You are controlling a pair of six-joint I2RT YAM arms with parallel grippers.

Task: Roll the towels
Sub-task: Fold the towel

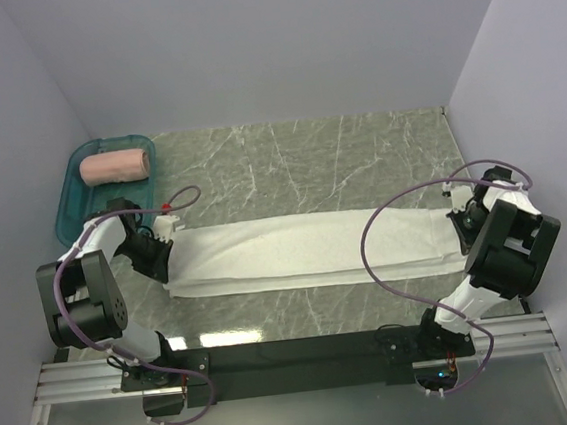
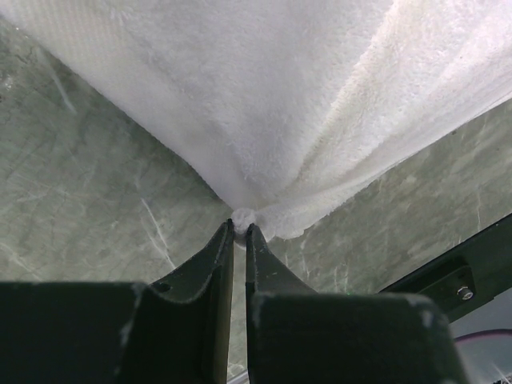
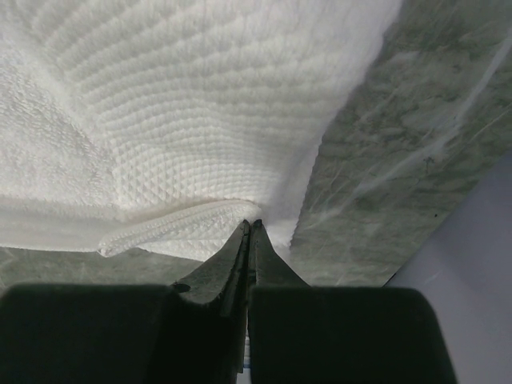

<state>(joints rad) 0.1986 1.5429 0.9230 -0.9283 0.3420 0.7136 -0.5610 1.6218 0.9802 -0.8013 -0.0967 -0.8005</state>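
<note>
The white towel (image 1: 307, 250) lies folded into a long strip across the middle of the table. My left gripper (image 1: 167, 268) is shut on its left end; in the left wrist view the cloth (image 2: 304, 104) gathers into a pinch at the gripper (image 2: 240, 226). My right gripper (image 1: 456, 231) is shut on its right end; in the right wrist view the waffle-textured cloth (image 3: 184, 104) meets the gripper (image 3: 250, 226) at its hem. The salmon-pink towel (image 1: 114, 166) lies rolled up in the tray at the back left.
The teal translucent tray (image 1: 71, 198) sits at the back left by the wall. Purple cables (image 1: 385, 223) loop over the towel's right part. The black base rail (image 1: 307, 351) runs along the near edge. Walls close in on the left, back and right.
</note>
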